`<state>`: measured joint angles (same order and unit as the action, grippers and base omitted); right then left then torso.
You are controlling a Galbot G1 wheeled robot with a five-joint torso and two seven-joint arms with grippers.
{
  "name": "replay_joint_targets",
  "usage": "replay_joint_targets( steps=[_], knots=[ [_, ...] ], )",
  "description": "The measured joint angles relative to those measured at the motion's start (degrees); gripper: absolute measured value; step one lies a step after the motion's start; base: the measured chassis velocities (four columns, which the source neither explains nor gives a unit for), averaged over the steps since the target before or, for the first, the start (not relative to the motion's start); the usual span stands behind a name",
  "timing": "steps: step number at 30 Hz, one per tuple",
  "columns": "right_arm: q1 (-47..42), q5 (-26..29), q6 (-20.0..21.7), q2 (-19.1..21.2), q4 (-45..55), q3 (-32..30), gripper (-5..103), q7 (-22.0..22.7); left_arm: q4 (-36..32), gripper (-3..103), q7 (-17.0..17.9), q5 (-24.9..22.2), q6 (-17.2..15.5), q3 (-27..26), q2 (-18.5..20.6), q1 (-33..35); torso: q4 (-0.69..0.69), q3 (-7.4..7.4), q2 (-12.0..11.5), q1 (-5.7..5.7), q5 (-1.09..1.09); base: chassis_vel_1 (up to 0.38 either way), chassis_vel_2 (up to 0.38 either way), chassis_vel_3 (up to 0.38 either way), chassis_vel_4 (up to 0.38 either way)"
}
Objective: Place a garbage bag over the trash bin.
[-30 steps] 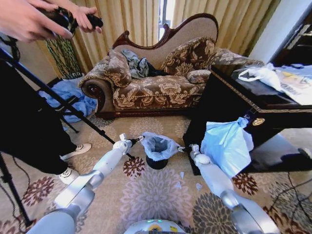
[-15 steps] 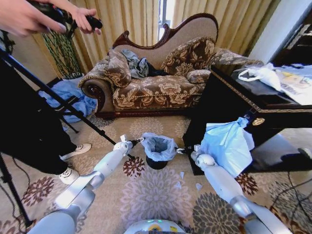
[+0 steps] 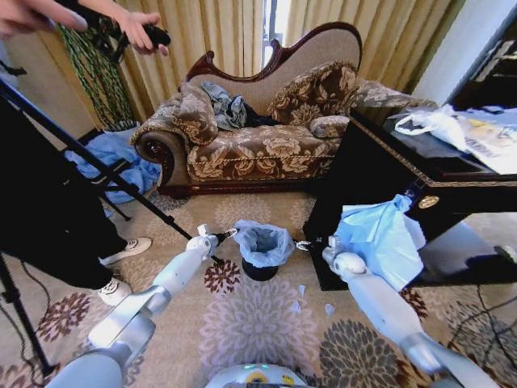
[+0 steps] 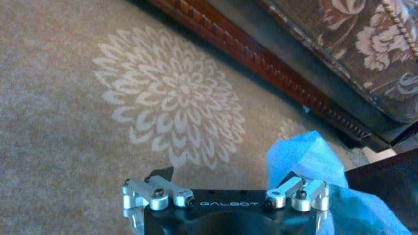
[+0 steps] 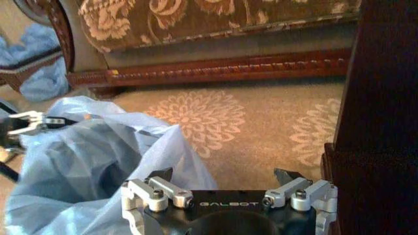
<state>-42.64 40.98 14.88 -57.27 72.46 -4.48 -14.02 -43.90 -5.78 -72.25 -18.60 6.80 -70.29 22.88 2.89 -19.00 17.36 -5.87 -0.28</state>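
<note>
The black trash bin (image 3: 259, 272) stands on the carpet between my two arms. The light-blue garbage bag (image 3: 262, 242) sits in it, its crinkled rim spread over the top and standing open. My left gripper (image 3: 229, 234) is at the bag's left edge and is open. In the left wrist view the bag (image 4: 307, 161) covers one side of the left gripper (image 4: 225, 174). Just off the bag's right edge, my right gripper (image 3: 301, 246) is open too. The right wrist view has the right gripper (image 5: 223, 175) beside the bag (image 5: 98, 161), one fingertip (image 5: 161, 175) against its edge.
A patterned sofa (image 3: 258, 145) stands behind the bin. A dark wooden table (image 3: 388, 174) is close on the right, with a larger bunch of light-blue plastic (image 3: 380, 238) hanging at its side and a white plastic bag (image 3: 432, 121) on top. Tripod legs (image 3: 97, 166) and a person's shoes (image 3: 129, 246) are at left.
My right arm has risen a little, its gripper still beside the bag. The left arm and the bag have barely moved.
</note>
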Motion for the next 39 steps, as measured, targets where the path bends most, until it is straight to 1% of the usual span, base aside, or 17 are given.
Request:
replay_joint_targets(
  steps=[2,6,7,8,12,14,17,18,19,20,23,25,31,33,35,36,39],
  knots=[
    [-4.1,1.5,0.3,0.7,3.6,-2.1,100,0.9,-1.2,98,0.2,0.0,0.0,0.1,0.3,0.7,0.00,0.00,0.0,0.00,-0.01,0.000,0.000,0.000,0.000],
    [-10.8,2.6,0.4,0.9,8.8,-6.0,100,2.2,-0.3,98,0.7,0.1,0.5,-0.3,0.1,0.5,-0.01,0.00,0.0,0.00,0.00,0.000,0.000,0.000,0.000],
    [-14.3,2.7,0.4,1.3,11.2,-8.1,100,2.6,0.5,98,0.8,-0.5,0.5,-1.2,-0.1,0.2,0.00,0.00,0.0,0.00,0.01,0.000,0.000,0.000,0.000],
    [-14.3,2.7,0.4,1.3,11.2,-8.1,100,2.6,0.5,98,0.8,-0.5,0.5,-1.2,-0.1,0.2,0.00,0.00,0.0,0.00,0.01,0.000,0.000,0.000,0.000],
    [-21.2,3.3,-0.5,2.0,16.3,-13.0,100,3.4,0.1,98,1.1,-1.3,-0.2,-3.3,-0.4,0.4,0.02,0.00,0.0,0.00,0.00,0.000,0.000,0.000,0.000],
    [-22.0,3.6,-0.6,2.0,17.0,-13.8,100,3.7,-0.3,98,1.4,-1.5,-0.4,-3.6,-0.3,0.7,0.02,0.00,0.0,0.00,0.00,0.000,0.000,0.000,0.000],
    [-23.7,5.2,-0.7,1.7,18.9,-15.7,100,4.7,-2.8,98,2.3,-2.3,-1.3,-4.2,0.4,2.1,0.01,0.00,0.0,0.00,-0.02,0.000,0.000,0.000,0.000],
    [-24.2,5.9,-0.7,1.5,19.5,-16.3,100,5.0,-3.8,101,2.7,-2.9,-1.7,-4.5,0.9,2.9,0.00,0.00,0.0,0.00,0.00,0.000,0.000,0.000,0.000],
    [-24.3,6.1,-0.7,1.4,19.6,-16.4,100,5.0,-3.9,101,2.8,-3.1,-1.7,-4.6,0.9,3.0,-0.01,0.00,0.0,0.00,0.00,0.000,0.000,0.000,0.000],
    [-25.0,6.6,-0.8,0.8,20.4,-17.2,100,5.3,-3.5,97,3.3,-4.4,-2.0,-5.4,1.0,3.2,-0.04,0.00,0.0,0.00,-0.01,0.000,0.000,0.000,0.000],
    [-26.3,6.9,-0.9,0.6,21.2,-17.9,100,5.3,-2.1,97,3.9,-5.6,-2.0,-6.3,0.6,3.1,-0.04,0.00,0.0,0.00,0.01,0.000,0.000,0.000,0.000],
    [-28.2,7.0,-1.1,0.7,22.1,-18.6,100,5.3,-1.1,97,4.3,-6.4,-2.2,-7.0,0.1,3.0,0.01,0.00,0.0,0.00,-0.01,0.000,0.000,0.000,0.000],
    [-30.4,6.7,-1.6,0.9,22.8,-19.4,100,5.2,0.5,97,4.1,-5.0,-1.7,-8.6,-1.0,3.6,0.00,0.00,0.0,-0.01,0.00,0.000,0.000,0.000,0.000],
    [-31.1,6.7,-1.9,0.9,23.2,-19.8,100,5.1,0.8,97,3.5,-3.6,-1.3,-8.2,-1.3,4.1,-0.01,0.00,0.0,0.00,0.00,0.000,0.000,0.000,0.000],
    [-31.3,6.7,-1.9,0.8,23.3,-19.9,100,5.1,1.0,97,3.3,-3.2,-1.1,-8.0,-1.4,4.2,-0.01,0.00,0.0,0.00,0.00,0.000,0.000,0.000,0.000],
    [-31.6,6.7,-1.9,0.7,23.5,-20.1,100,5.2,1.4,96,3.1,-2.4,-0.8,-7.8,-1.8,4.2,0.00,0.00,0.0,0.00,-0.01,0.000,0.000,0.000,0.000],
    [-32.1,6.6,-2.0,0.6,23.7,-20.4,100,5.2,2.0,97,3.0,-1.9,-0.5,-7.8,-2.4,4.1,-0.01,0.00,0.0,0.00,0.00,0.000,0.000,0.000,0.000]
  ],
)
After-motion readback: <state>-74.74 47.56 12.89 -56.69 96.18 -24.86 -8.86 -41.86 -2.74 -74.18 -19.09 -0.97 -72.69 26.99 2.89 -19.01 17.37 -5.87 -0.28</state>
